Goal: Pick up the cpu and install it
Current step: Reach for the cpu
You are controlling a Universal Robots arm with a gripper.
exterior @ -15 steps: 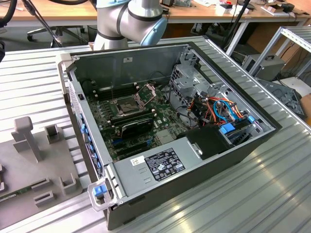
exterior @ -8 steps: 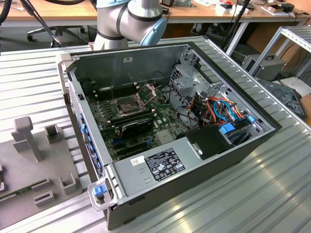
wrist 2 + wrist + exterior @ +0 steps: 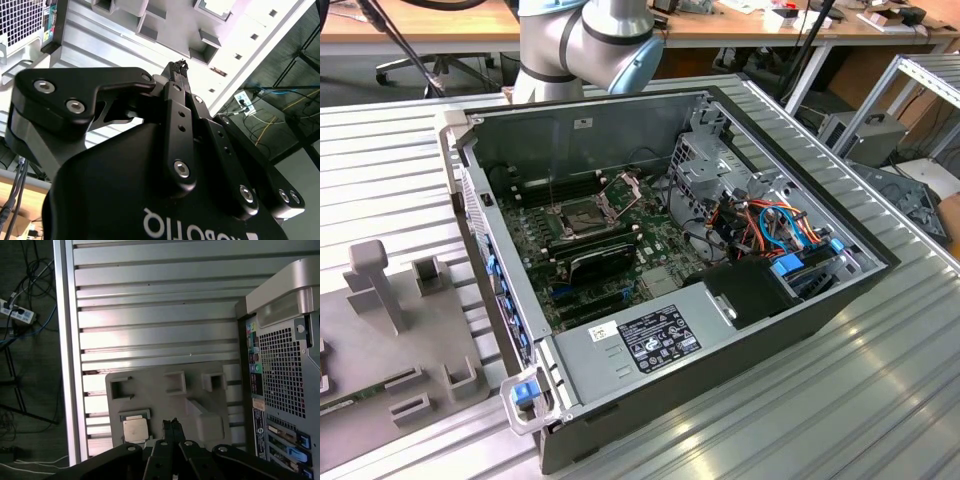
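**The cpu (image 3: 135, 430) lies in the tray (image 3: 150, 392); the gripper (image 3: 172, 424) is empty**

In the first wrist view the cpu is seen lying flat in a recess of the grey tray. Near it, the gripper's fingertips are pressed together with nothing pinched. The computer case (image 3: 285, 380) is stood beside the tray.

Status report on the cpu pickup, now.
Gripper jaws shut, holding nothing. Cpu seated in grey fixture tray, untouched. Motherboard socket frame open; nothing lying over the cpu.
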